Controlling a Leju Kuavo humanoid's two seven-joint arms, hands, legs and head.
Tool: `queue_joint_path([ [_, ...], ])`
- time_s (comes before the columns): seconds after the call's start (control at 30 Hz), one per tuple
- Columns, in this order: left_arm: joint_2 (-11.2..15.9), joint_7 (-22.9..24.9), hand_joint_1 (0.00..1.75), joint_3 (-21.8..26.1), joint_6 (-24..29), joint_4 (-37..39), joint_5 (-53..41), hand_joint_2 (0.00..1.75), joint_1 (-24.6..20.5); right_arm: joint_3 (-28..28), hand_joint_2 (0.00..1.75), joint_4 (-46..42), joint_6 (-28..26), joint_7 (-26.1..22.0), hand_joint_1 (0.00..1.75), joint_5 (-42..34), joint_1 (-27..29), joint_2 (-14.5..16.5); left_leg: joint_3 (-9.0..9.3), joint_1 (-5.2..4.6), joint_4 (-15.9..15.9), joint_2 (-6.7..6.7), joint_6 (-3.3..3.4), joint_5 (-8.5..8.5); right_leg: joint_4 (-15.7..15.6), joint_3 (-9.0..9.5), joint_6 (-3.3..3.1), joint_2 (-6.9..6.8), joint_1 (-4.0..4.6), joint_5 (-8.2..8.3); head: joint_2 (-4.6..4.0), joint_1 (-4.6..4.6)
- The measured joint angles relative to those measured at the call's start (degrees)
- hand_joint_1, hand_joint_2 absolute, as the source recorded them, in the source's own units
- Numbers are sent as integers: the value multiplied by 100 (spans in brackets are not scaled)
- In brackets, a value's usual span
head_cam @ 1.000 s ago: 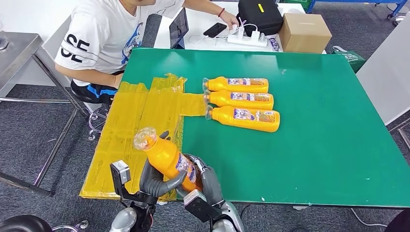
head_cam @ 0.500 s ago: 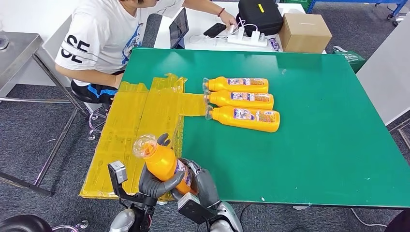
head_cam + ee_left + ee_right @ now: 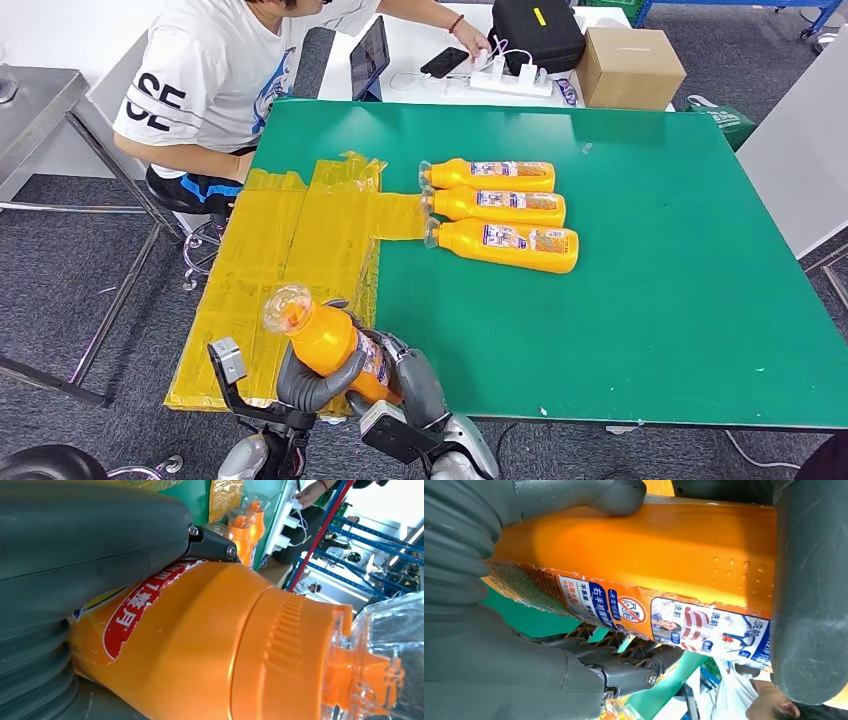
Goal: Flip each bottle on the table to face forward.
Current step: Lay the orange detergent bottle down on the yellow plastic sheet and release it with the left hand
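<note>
A glossy orange plastic bottle (image 3: 335,340) with a clear ribbed cap and a printed paper label is lifted off the table near its front edge, tilted with the cap up and to the left. The left hand (image 3: 305,375) wraps its thick grey thumb and darker fingers around the bottle's upper body; the right hand (image 3: 415,385) grips the lower, labelled part. Both hands are closed on it. Beneath lies crinkled yellow film (image 3: 290,250) on the smooth green table (image 3: 680,300). Three matching bottles (image 3: 497,214) lie side by side well beyond, caps pointing left, with broad bare green to their right.
</note>
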Motion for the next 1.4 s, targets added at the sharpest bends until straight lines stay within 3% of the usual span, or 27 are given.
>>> queue_joint_path([
  [0.53,2,-9,175,12,-5,0,-15,175,-1,0,175,14,0,9,175,15,-6,11,1,0,0,0,0,0,0,0,0,0,0,0,0,-1],
  [0.57,2,-9,175,12,-5,0,-15,175,-1,0,175,14,0,9,152,15,-6,11,1,0,0,0,0,0,0,0,0,0,0,0,0,-1],
  [0.63,2,-10,175,13,-7,-1,-21,175,-1,0,175,14,-3,11,65,16,-7,11,1,0,0,0,0,0,0,1,0,0,0,0,0,-1],
  [0.67,2,-13,175,13,-8,-2,-29,175,-3,0,131,14,-9,12,21,20,-5,11,1,0,0,0,0,0,0,1,0,0,0,0,0,-1],
  [0.7,2,-17,175,14,-9,-5,-40,175,-4,0,87,14,-19,13,0,23,-2,11,1,0,0,0,0,0,0,1,0,0,0,0,0,-1],
  [0.77,2,-27,175,14,-6,-35,-71,175,-8,-2,0,8,-56,11,0,16,13,11,0,0,0,0,0,0,0,1,0,0,0,0,0,1],
  [0.97,-3,-120,175,19,429,-323,-399,175,54,-54,0,-689,201,228,0,-440,184,-32,0,0,0,-1,0,0,0,-1,0,0,0,0,0,1],
  [1.17,-45,-354,175,207,1589,-711,-953,175,8,-283,0,-2200,298,193,0,-1069,608,-135,-2,0,0,0,0,0,0,-2,0,-1,0,0,0,1],
  [1.4,-50,-416,175,376,1877,-1025,-884,175,-169,-475,0,-3006,281,72,0,-1379,861,-174,0,0,0,1,0,1,0,-2,0,0,0,1,0,0],
])
